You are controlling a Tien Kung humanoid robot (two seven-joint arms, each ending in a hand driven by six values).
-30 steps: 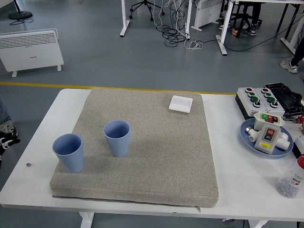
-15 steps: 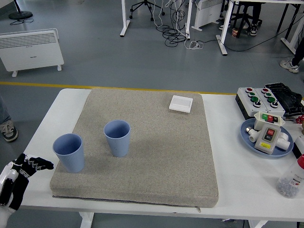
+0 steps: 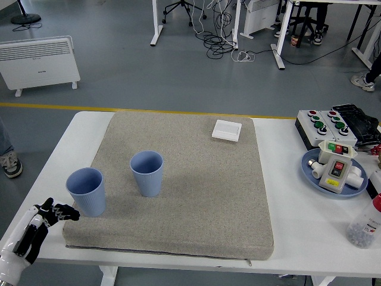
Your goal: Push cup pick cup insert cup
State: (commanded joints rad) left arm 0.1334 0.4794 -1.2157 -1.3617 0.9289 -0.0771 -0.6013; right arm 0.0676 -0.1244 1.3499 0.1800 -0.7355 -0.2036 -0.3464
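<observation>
Two blue ribbed cups stand upright on the grey mat (image 3: 196, 190). One cup (image 3: 86, 191) sits at the mat's front left edge. The other cup (image 3: 146, 173) stands a little to its right and farther back, apart from it. My left hand (image 3: 44, 220) reaches in from the lower left corner, low over the white table. Its fingers (image 3: 62, 211) are held together, half curled, holding nothing, their tips just left of and below the nearer cup, not touching it. My right hand does not show.
A small white square box (image 3: 227, 130) lies at the mat's back right. On the table's right stand a blue plate (image 3: 311, 170) with a switch box (image 3: 334, 170), a button panel (image 3: 326, 124) and a clear bottle (image 3: 364, 226). A person's shoe (image 3: 9, 164) shows at the left.
My left hand came into view from the lower left and has moved right and forward, bringing its fingertips closer to the nearer cup. The cups have not moved.
</observation>
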